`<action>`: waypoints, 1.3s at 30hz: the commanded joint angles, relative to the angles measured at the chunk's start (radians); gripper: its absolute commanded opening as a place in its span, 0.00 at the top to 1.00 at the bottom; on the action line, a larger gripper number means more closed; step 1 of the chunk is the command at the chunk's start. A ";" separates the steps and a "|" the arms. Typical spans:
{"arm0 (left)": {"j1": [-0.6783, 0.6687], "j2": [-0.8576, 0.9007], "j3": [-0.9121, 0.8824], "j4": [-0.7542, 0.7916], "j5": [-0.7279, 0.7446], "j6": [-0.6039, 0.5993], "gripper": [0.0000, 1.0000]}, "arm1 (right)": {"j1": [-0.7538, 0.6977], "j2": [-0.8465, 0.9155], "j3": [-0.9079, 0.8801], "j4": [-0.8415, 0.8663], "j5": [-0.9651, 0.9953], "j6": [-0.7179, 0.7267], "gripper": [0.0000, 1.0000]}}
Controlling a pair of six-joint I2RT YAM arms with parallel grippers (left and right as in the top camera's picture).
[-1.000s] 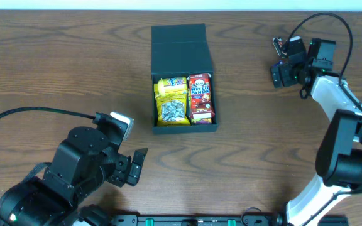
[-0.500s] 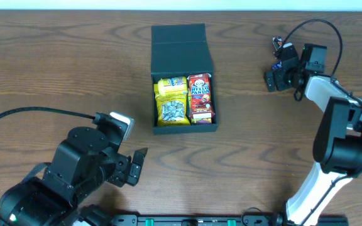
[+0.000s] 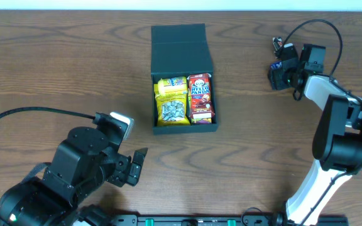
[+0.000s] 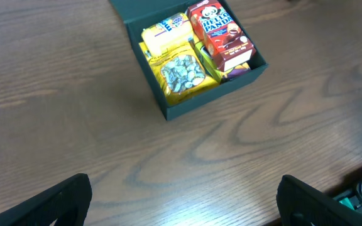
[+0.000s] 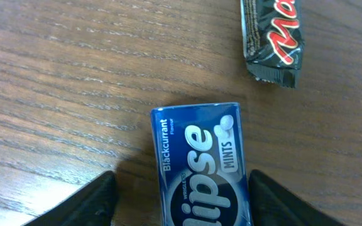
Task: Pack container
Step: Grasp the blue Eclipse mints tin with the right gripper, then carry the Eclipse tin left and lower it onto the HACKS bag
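Note:
The container [image 3: 184,127] is a dark box on the table's middle, its flap lid [image 3: 181,41] open toward the far side. It holds a yellow snack packet [image 3: 171,102] and a red Hello Panda box [image 3: 200,97]. It also shows in the left wrist view [image 4: 168,113]. My right gripper [image 3: 280,70] is at the far right. In the right wrist view it [image 5: 187,204] is open, low over the table, its fingers either side of a blue Eclipse mints tin [image 5: 200,157]. My left gripper [image 3: 134,166] is open and empty at the front left, well short of the container.
A black Mars bar [image 5: 272,37] lies on the wood just beyond the mints tin. A black cable [image 3: 36,113] loops over the table at the left. The left arm's bulk [image 3: 74,169] fills the front left corner.
My right gripper has shifted a little to the left and slightly toward the near side and turned at the wrist. The left arm and the container have not moved.

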 commanded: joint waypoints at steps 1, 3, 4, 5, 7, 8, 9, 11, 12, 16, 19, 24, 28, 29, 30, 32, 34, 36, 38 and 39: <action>-0.002 -0.003 0.012 -0.001 -0.007 -0.007 0.05 | -0.006 0.023 0.013 -0.002 0.008 0.040 0.41; -0.002 -0.003 0.012 -0.001 -0.007 -0.007 0.05 | -0.006 0.023 0.013 -0.002 0.008 0.051 0.50; -0.002 -0.003 0.012 -0.001 -0.007 -0.007 0.05 | -0.006 0.023 0.013 -0.002 0.008 0.056 0.55; -0.002 -0.003 0.012 -0.001 -0.007 -0.007 0.05 | -0.006 0.023 0.013 -0.002 0.008 0.064 0.62; -0.002 -0.003 0.012 -0.001 -0.007 -0.007 0.05 | -0.006 0.023 0.013 -0.002 0.008 0.077 0.68; -0.002 -0.003 0.012 -0.001 -0.007 -0.007 0.05 | -0.006 0.023 0.013 -0.003 0.008 0.077 0.68; -0.002 -0.003 0.012 -0.001 -0.007 -0.007 0.05 | -0.006 0.023 0.013 -0.003 0.008 0.077 0.69; -0.002 -0.003 0.012 -0.001 -0.007 -0.007 0.05 | -0.006 0.023 0.013 -0.003 0.008 0.084 0.71; -0.002 -0.003 0.012 -0.001 -0.007 -0.007 0.05 | -0.006 0.023 0.013 -0.003 0.007 0.085 0.73; -0.002 -0.003 0.012 -0.001 -0.007 -0.007 0.05 | -0.003 0.018 0.015 -0.003 -0.005 0.130 0.83; -0.002 -0.003 0.012 -0.001 -0.007 -0.007 0.05 | 0.004 -0.005 0.025 -0.011 -0.050 0.156 0.86; -0.002 -0.003 0.012 -0.001 -0.007 -0.007 0.05 | 0.033 -0.098 0.043 -0.033 -0.150 0.162 0.99; -0.002 -0.003 0.012 -0.001 -0.007 -0.007 0.05 | 0.077 -0.205 0.044 -0.033 -0.192 0.161 0.99; -0.002 -0.003 0.012 -0.001 -0.007 -0.007 0.05 | 0.092 -0.229 0.044 -0.034 -0.203 0.161 0.99; -0.002 -0.003 0.012 -0.001 -0.007 -0.007 0.05 | 0.109 -0.251 0.044 -0.035 -0.216 0.156 0.99; -0.002 -0.003 0.012 -0.001 -0.007 -0.007 0.05 | 0.148 -0.290 0.044 -0.040 -0.240 0.155 0.99; -0.002 -0.003 0.012 -0.001 -0.007 -0.007 0.05 | 0.193 -0.322 0.044 -0.053 -0.265 0.134 0.99; -0.002 -0.003 0.012 -0.001 -0.007 -0.007 0.05 | 0.242 -0.346 0.044 -0.066 -0.277 0.107 0.99; -0.002 -0.003 0.012 -0.001 -0.007 -0.007 0.05 | 0.299 -0.362 0.044 -0.087 -0.277 0.071 0.99; -0.002 -0.003 0.012 -0.001 -0.007 -0.007 0.05 | 0.328 -0.365 0.044 -0.099 -0.277 0.050 0.99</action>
